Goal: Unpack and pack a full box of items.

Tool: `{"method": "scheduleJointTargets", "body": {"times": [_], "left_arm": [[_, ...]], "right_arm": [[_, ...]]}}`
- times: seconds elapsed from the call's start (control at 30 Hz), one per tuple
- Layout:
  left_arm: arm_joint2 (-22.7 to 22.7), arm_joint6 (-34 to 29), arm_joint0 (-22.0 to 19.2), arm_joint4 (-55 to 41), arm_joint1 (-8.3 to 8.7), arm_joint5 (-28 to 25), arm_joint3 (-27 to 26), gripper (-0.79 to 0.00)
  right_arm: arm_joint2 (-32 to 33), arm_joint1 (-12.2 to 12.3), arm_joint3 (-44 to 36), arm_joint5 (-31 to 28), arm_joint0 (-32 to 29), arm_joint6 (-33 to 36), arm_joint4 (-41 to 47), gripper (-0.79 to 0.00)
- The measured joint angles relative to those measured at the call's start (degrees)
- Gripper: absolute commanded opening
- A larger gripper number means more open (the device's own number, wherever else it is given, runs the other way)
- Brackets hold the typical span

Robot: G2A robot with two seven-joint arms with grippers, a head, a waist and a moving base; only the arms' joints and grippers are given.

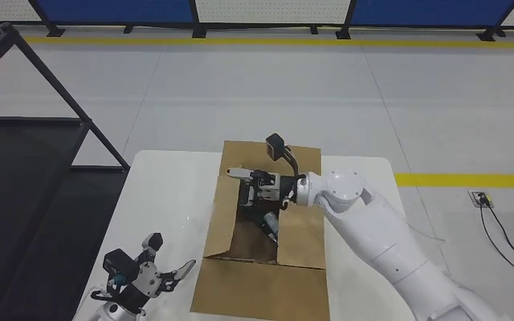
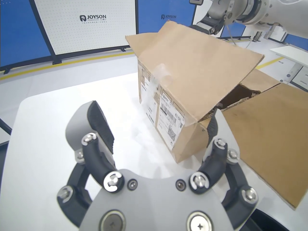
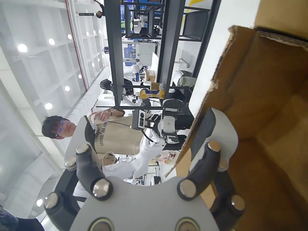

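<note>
1. one cardboard box (image 1: 301, 237), flaps open, stands on one white table (image 1: 161, 193).
2. right gripper (image 3: 146, 135): jaws spread, one flap edge between them.
3. left gripper (image 2: 156, 121): jaws spread, box near, untouched.

Top view: high, looking down on table (image 1: 161, 193) and open box (image 1: 301, 237). Left wrist view: low at table's near-left corner, facing box's labelled side. Right wrist view: hard against box rim, facing the room. Box shared by all.

Spread fingers (image 3: 211, 133) astride box flap (image 3: 232, 73)
</note>
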Motion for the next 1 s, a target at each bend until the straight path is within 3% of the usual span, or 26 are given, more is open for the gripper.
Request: {"method": "scheduleJointTargets", "body": {"times": [0.33,0.67,1.0], "left_arm": [[0.03,0.03,1.77,-1.32,-0.26,3.90,-4.75,0.000],[1.55,-6.11,-0.64,-6.14,-0.44,4.76,-5.76,0.000],[0.50,-6.76,-1.78,-15.04,-0.93,9.48,-5.40,0.000]], "right_arm": [[-3.10,-3.77,0.19,-1.01,2.78,-2.74,2.48,0.000],[-6.41,-7.73,6.66,-2.41,6.06,3.85,5.57,0.000],[-7.73,-11.27,14.33,-4.22,8.09,9.09,8.40,0.000]]}}
